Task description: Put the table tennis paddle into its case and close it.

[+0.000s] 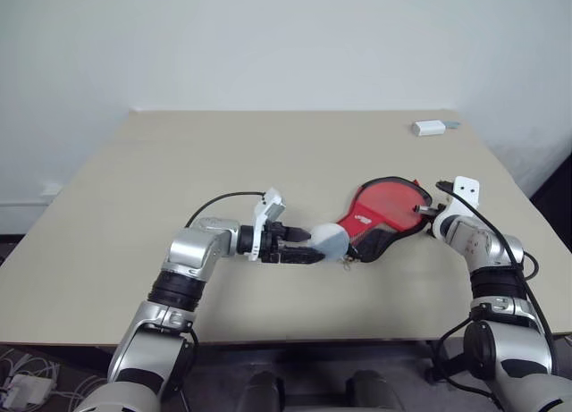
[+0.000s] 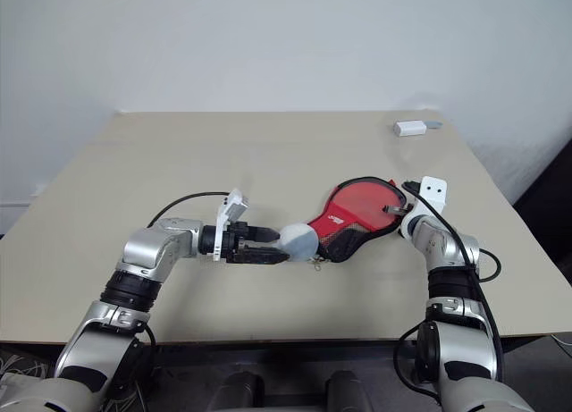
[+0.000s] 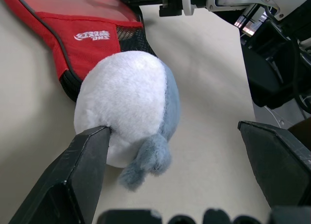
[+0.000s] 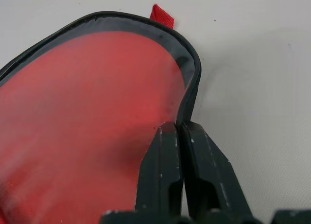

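The red case (image 1: 362,222) lies on the table (image 1: 223,162) right of centre, its black zip rim (image 4: 187,83) closed. Inside the rim shows the table tennis paddle's smooth red face (image 4: 87,117); the handle is hidden. My right gripper (image 4: 180,128) sits at the case's round far end, fingers pinched together on the zip rim. At the narrow end of the case rests a white and grey plush ball (image 3: 131,97). My left gripper (image 3: 172,130) is open wide around the ball, one finger (image 3: 92,151) touching it and the other standing apart.
A small white box (image 1: 430,127) lies near the table's back right corner. A black cable (image 1: 214,199) loops over my left forearm. The table's right edge runs close beside my right arm.
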`<control>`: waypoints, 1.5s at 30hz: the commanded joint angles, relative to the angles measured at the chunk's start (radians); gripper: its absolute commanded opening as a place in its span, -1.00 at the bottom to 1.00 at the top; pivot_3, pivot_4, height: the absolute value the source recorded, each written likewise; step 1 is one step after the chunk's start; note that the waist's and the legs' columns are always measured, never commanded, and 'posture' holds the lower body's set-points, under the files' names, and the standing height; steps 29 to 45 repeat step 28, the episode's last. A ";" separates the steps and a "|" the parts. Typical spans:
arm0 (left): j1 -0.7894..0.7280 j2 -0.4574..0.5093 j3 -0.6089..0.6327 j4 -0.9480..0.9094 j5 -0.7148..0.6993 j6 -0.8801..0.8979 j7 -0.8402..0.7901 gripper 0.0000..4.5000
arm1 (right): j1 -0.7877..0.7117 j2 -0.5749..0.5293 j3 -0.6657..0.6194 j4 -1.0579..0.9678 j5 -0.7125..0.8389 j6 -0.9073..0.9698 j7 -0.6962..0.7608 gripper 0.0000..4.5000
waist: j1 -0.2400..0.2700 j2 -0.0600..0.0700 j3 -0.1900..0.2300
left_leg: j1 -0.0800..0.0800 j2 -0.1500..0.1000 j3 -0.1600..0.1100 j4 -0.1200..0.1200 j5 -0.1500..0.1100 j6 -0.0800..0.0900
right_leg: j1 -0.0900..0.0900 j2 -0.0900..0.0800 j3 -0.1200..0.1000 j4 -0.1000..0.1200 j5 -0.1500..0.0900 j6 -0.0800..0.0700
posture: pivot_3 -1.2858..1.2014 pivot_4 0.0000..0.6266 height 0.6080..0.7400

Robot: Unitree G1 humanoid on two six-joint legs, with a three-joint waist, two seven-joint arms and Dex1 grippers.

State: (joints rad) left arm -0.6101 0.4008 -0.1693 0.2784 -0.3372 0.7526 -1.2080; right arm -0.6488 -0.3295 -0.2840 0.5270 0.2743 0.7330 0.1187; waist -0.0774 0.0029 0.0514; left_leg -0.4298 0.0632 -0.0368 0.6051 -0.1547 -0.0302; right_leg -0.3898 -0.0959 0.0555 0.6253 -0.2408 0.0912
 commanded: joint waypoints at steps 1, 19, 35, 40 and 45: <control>-0.041 0.030 0.032 -0.004 -0.018 -0.034 -0.008 1.00 | 0.005 0.007 0.003 -0.053 0.017 0.001 0.028 -0.39 | -0.001 0.000 0.000 | 0.000 0.000 0.000 0.000 0.000 0.000 | 0.000 0.000 0.001 0.000 0.000 0.000 | 0.03 -1.00 1.00; 0.007 0.215 0.154 0.151 0.014 -0.245 0.009 1.00 | 0.255 -0.071 0.226 -0.508 0.200 -0.186 0.726 0.99 | 0.001 0.000 0.000 | 0.000 0.001 0.000 0.002 0.000 -0.001 | 0.000 0.009 0.012 0.000 -0.001 -0.002 | 0.03 -1.00 1.00; 0.196 0.269 0.163 -0.022 -0.018 -0.194 0.027 1.00 | 0.313 -0.130 0.316 -0.534 0.215 -0.231 0.925 0.99 | 0.006 -0.001 0.000 | 0.000 0.001 0.000 0.003 -0.003 -0.006 | -0.001 0.008 0.012 0.001 -0.001 -0.002 | 0.03 -1.00 1.00; 0.196 0.269 0.163 -0.022 -0.018 -0.194 0.027 1.00 | 0.313 -0.130 0.316 -0.534 0.215 -0.231 0.925 0.99 | 0.006 -0.001 0.000 | 0.000 0.001 0.000 0.003 -0.003 -0.006 | -0.001 0.008 0.012 0.001 -0.001 -0.002 | 0.03 -1.00 1.00; 0.196 0.269 0.163 -0.022 -0.018 -0.194 0.027 1.00 | 0.313 -0.130 0.316 -0.534 0.215 -0.231 0.925 0.99 | 0.006 -0.001 0.000 | 0.000 0.001 0.000 0.003 -0.003 -0.006 | -0.001 0.008 0.012 0.001 -0.001 -0.002 | 0.03 -1.00 1.00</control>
